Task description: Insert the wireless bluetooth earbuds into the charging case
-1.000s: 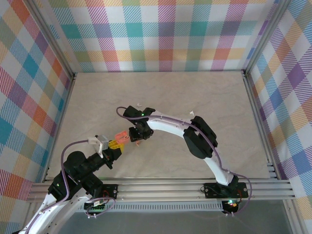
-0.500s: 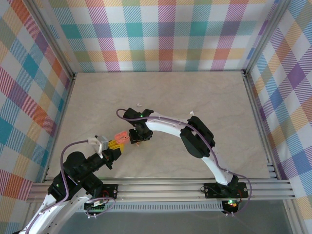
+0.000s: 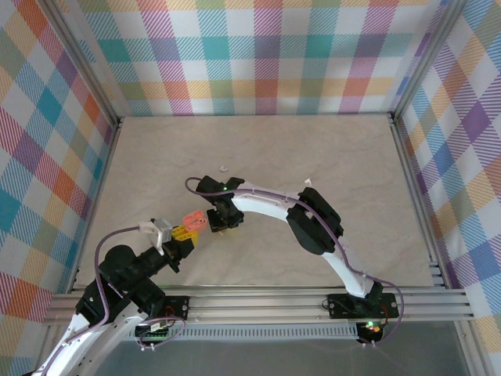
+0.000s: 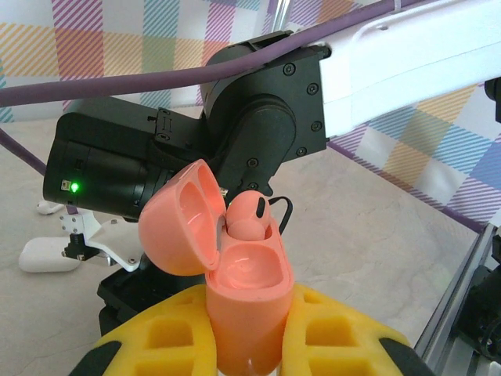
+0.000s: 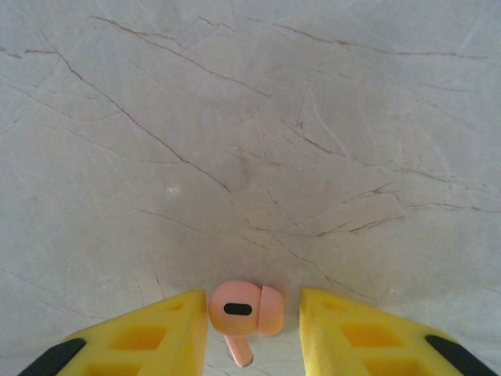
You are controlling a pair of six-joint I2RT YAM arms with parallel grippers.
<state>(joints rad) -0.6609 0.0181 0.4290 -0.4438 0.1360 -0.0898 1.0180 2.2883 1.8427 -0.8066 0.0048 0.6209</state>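
Salmon-pink plastic sits squarely between the left gripper's (image 4: 249, 333) yellow fingers: the case (image 4: 250, 291) is clamped tight by its lower body, upright, with its lid (image 4: 182, 221) swung open to the fingers' left. Held off the table like this, its wells face up and toward the other arm, so an earbud can be dropped in from above. One pink earbud (image 4: 249, 218) is already seated in the far well; the near well looks empty.

The right gripper (image 5: 252, 305) points straight down at the marble table (image 5: 250, 117), jaws part open. The second pink earbud (image 5: 239, 307) lies on the table between its fingers, stem toward the wrist, close against the left finger with a slim gap to the right one. Nothing is gripped yet. Straddling it this way lines the pads up for a pinch across the bud's body.

From the left gripper, the right arm's black wrist (image 4: 258, 117) looms just beyond the open case, so the two tools are crowded and the lid could be knocked. A white case (image 4: 47, 255) lies on the table to the far left of it. From above, two small white bits (image 3: 223, 167) (image 3: 308, 182), likely the white earbuds, lie well beyond both grippers.
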